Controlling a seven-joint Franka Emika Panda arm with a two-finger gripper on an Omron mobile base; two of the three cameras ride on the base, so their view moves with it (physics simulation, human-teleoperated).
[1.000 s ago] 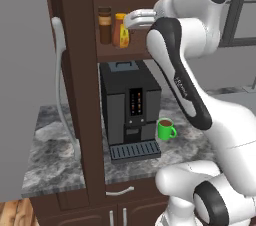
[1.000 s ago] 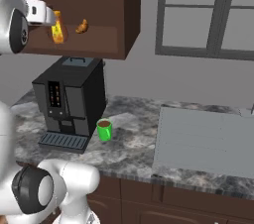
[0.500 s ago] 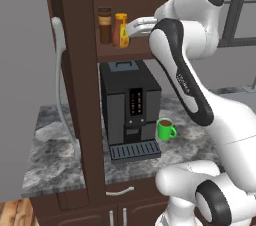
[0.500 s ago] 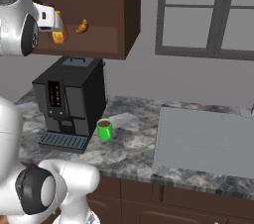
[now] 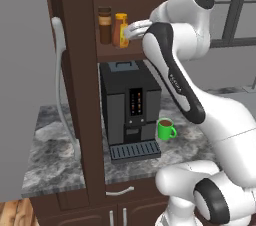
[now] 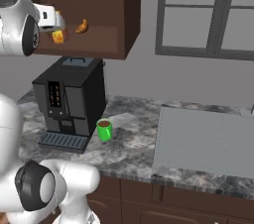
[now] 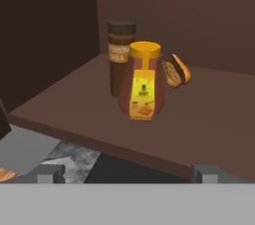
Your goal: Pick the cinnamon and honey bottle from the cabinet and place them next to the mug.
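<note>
Claw (image 5: 128,31) jaws wide, empty, before honey bottle (image 7: 144,80); cinnamon (image 7: 121,57) at its 10 o'clock; I'd advance centred, avoiding both neighbours

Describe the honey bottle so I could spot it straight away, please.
Find the dark wooden cabinet above the black coffee machine; its open shelf holds three things. The honey bottle is the amber-orange one with a yellow cap and label, standing in front of the taller dark brown cinnamon jar, with a small golden pastry to one side.
</note>
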